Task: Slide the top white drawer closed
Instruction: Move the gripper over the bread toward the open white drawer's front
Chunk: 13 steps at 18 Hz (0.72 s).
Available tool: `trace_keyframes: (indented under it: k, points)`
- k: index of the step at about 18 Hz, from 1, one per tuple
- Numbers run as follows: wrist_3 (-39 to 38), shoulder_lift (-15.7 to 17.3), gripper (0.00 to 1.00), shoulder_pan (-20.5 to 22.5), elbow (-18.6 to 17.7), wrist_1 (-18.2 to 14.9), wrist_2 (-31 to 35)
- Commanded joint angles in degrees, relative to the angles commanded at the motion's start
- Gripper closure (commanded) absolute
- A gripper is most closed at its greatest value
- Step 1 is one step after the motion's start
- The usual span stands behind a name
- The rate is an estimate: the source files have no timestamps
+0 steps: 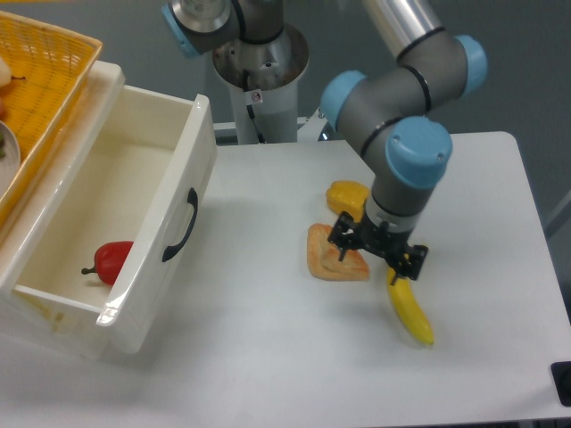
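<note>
Drawer (134,205) open, one red pepper (111,260) inside; pincer (375,254) open above one toast (326,254).

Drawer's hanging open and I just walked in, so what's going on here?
The top white drawer is pulled out, with a red pepper inside. The arm's end effector is well away from it, high over the table above a toast-like piece, between a yellow piece and a banana. It touches no part of the drawer, and its fingers are open.

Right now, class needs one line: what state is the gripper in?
Gripper: open; it hangs over the toast and banana, fingers apart.
</note>
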Motion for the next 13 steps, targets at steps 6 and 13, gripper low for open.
trace_keyframes:
  k: [6,13]
  points:
    - [0.0,0.09,0.64,-2.19,0.0,-8.19,-4.75]
    - [-0.35,-0.35,1.0,-2.64,0.09,-8.9,-14.24]
